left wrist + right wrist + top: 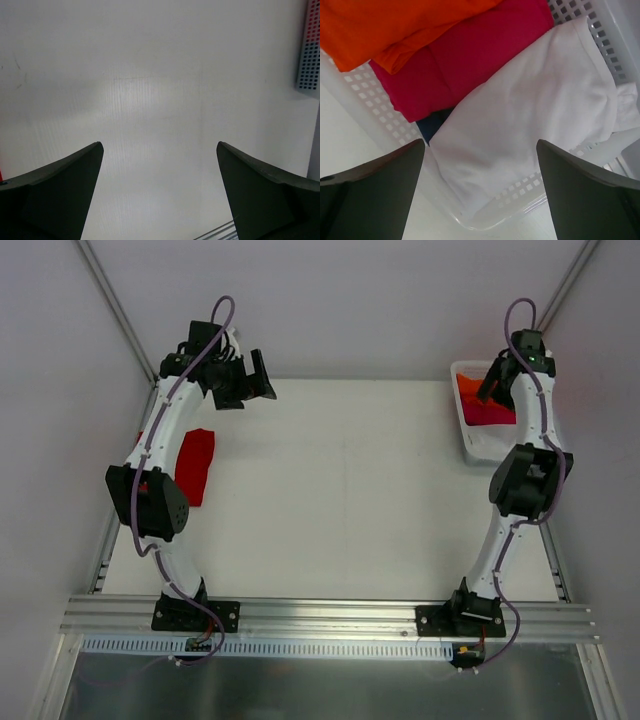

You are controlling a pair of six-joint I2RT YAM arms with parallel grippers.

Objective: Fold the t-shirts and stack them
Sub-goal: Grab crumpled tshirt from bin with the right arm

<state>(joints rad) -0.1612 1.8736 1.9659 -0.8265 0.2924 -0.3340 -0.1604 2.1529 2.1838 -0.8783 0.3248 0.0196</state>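
While your left gripper [160, 145] and right gripper [480, 145] gape empty, pinch the white t-shirt [535, 115] — likely limp, light — at the basket [360, 85] rim.

I work in what looks like a robotics lab cell rather than a home: my left arm [165, 440] and right arm [525, 480] are bolted to an aluminium rail [330, 612] at the edge of a bare white table [340, 490], plain white panels [350, 300] on metal struts [108, 302] wall the bench in, and a slotted cable duct [320, 647] runs beside the rail, with purple cables [222, 306] looped along each arm
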